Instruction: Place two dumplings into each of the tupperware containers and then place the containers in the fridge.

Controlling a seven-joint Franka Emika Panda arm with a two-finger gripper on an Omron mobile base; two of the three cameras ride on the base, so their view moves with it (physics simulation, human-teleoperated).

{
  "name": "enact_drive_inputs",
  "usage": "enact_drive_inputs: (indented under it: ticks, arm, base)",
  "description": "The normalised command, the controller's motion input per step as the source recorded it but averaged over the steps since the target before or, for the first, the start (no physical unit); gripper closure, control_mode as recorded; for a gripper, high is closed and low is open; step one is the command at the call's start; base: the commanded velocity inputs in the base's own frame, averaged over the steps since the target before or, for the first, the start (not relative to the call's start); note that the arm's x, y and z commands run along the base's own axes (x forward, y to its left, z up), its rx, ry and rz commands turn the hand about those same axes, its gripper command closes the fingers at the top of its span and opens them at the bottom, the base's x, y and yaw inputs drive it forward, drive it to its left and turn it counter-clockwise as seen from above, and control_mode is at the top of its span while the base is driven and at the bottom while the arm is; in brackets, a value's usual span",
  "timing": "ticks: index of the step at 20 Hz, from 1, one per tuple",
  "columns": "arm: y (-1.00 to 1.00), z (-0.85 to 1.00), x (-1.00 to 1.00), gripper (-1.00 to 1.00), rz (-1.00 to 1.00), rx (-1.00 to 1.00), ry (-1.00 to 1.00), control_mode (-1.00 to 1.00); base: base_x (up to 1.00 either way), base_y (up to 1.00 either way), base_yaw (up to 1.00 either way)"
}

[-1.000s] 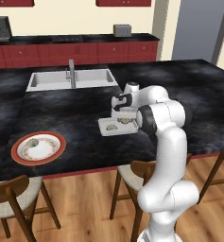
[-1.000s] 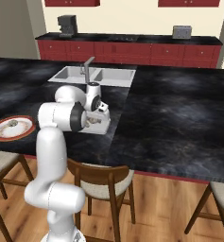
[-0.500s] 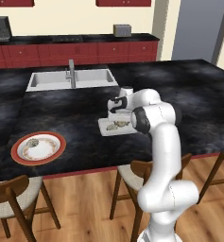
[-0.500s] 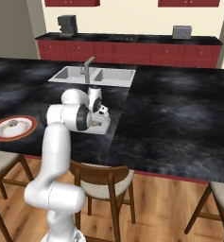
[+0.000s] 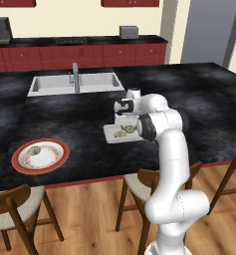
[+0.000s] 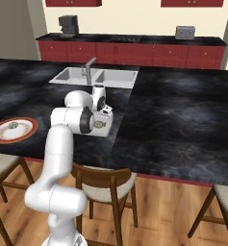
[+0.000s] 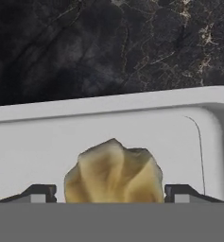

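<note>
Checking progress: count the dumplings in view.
3: two mottled beige dumplings lie in the shallow white plastic container under the hand; one on the round red-rimmed plate. The arm may hide more.

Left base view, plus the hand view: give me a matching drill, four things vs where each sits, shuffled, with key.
Things:
1. tupperware container
2. red-rimmed plate
3. sink
4. gripper

Places:
A. sunk into the counter at the back left
B. near the counter's front left edge, one dumpling on it
C. mid-counter, right under the robot's hand
D. jaws standing either side of a dumpling in the container

Pairs: 1-C, 2-B, 3-A, 4-D
</note>
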Motion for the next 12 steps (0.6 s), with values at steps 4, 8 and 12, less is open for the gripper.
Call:
enact_drive_inputs:
  ticks: [4,8,12]
  arm:
    - [-0.12,0.15,-0.09,-1.0,-0.02,0.0,0.0,-1.0]
    - [-0.37,0.37,-0.38,-1.0,-0.04,0.0,0.0,-1.0]
    - [-0.54,0.01,-0.25,-1.0,-0.06,0.0,0.0,-1.0]
  base:
    - [0.0,0.0,0.0]
    - [0.0,0.0,0.0]
    - [0.0,0.0,0.0]
